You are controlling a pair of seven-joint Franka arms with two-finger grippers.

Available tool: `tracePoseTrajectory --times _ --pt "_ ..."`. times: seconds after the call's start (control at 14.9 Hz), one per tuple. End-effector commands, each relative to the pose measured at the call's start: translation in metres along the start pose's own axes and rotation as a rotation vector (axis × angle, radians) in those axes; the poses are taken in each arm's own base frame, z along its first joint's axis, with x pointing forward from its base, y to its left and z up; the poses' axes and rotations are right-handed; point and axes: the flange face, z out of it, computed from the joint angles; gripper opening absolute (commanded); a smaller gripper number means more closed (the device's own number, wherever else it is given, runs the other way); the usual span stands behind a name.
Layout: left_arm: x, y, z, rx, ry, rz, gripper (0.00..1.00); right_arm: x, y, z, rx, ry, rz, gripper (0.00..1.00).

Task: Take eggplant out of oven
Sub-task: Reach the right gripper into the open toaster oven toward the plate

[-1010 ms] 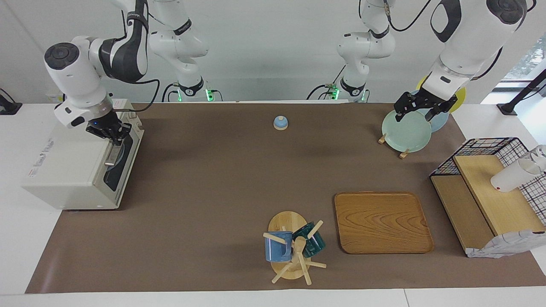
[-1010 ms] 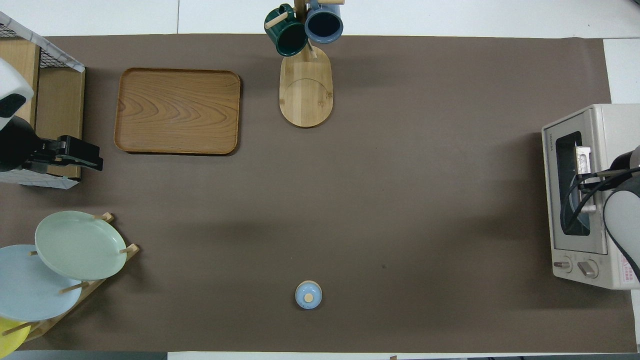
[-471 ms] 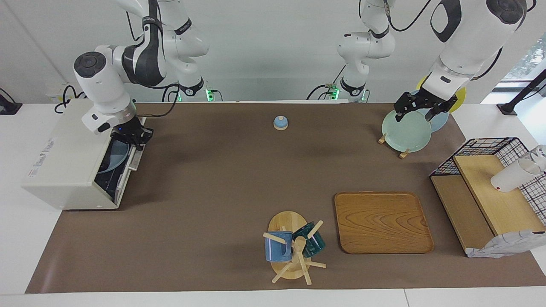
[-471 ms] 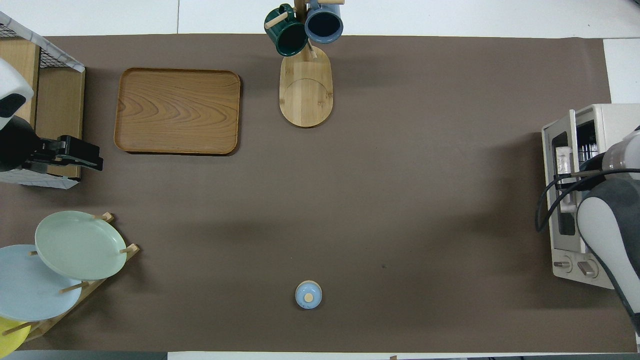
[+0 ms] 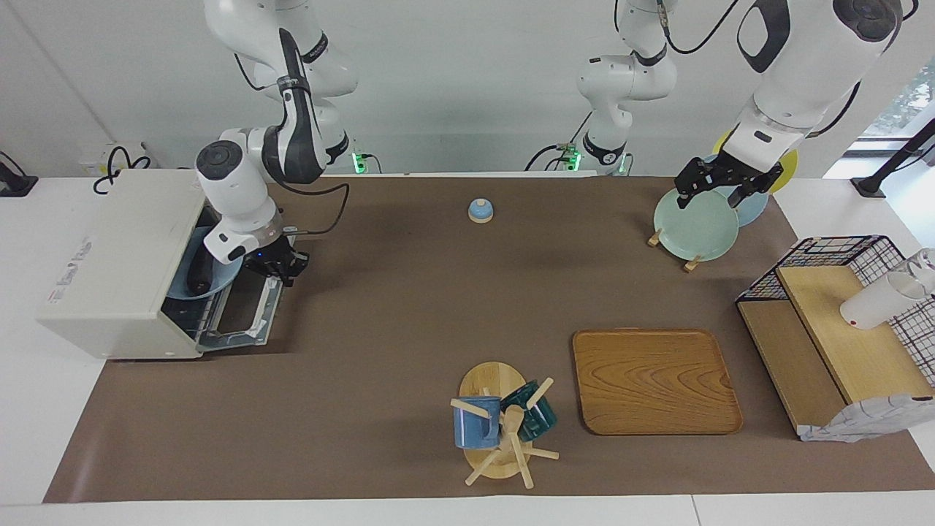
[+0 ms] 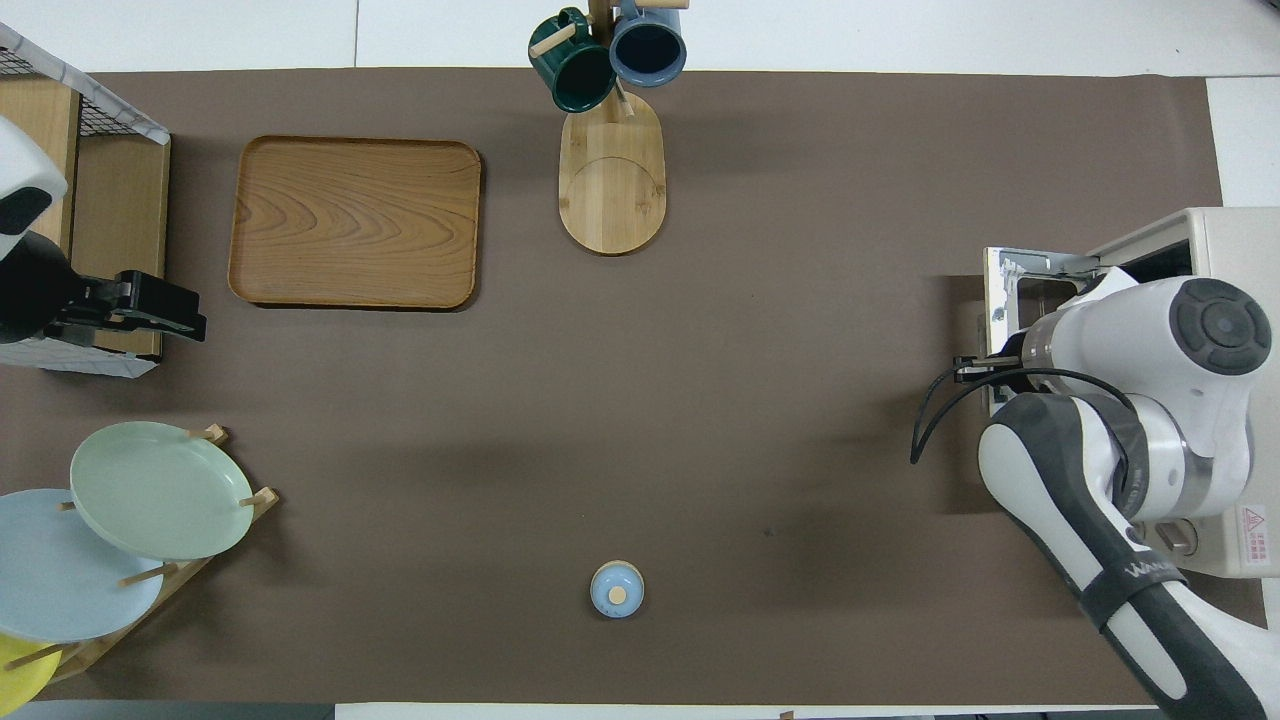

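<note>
The oven (image 5: 109, 270) is off-white, and the eggplant (image 5: 199, 281) inside it is dark purple-black on a pale blue plate (image 5: 219, 281). A brown mat (image 5: 409, 307) covers the white table (image 5: 29, 438). The tray (image 5: 654, 380) shows wavy wood grain. Two mugs hang on the wooden rack, one blue (image 5: 475, 424) and one dark green (image 5: 537, 415). The racked plates are mint green (image 5: 694, 226), light blue (image 6: 50, 570) and yellow (image 6: 15, 670).

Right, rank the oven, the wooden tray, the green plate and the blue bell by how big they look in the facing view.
1. oven, largest, even leaving out its open door
2. wooden tray
3. green plate, though it stands tilted in its rack, so it looks smaller than its full face
4. blue bell, by far the smallest
</note>
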Motion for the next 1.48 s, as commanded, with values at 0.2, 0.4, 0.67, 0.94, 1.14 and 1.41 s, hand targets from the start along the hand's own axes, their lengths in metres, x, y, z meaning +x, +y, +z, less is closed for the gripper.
tracePoseTrajectory --times 0.2,0.4,0.67,0.94,1.14,1.41 --pt "-0.006 -0.001 -0.002 -0.007 0.011 -0.005 1.0 0.011 0.006 0.03 -0.008 0.008 0.077 0.0" --pt "-0.005 0.0 -0.002 -0.007 0.013 -0.005 1.0 0.021 -0.035 0.016 0.018 0.008 0.068 0.0" --pt "-0.005 0.0 -0.002 -0.007 0.013 -0.005 1.0 0.038 -0.04 -0.046 0.016 -0.071 0.07 0.13" --pt "-0.006 0.0 -0.002 -0.006 0.011 -0.005 1.0 0.029 0.004 -0.075 -0.014 -0.124 0.119 0.49" --pt "-0.006 -0.001 -0.002 -0.006 0.008 -0.006 1.0 0.02 0.035 -0.072 -0.027 -0.142 0.157 0.49" --pt "-0.006 0.003 -0.002 -0.006 0.008 0.0 1.0 0.006 0.059 -0.058 -0.018 -0.164 0.151 0.47"
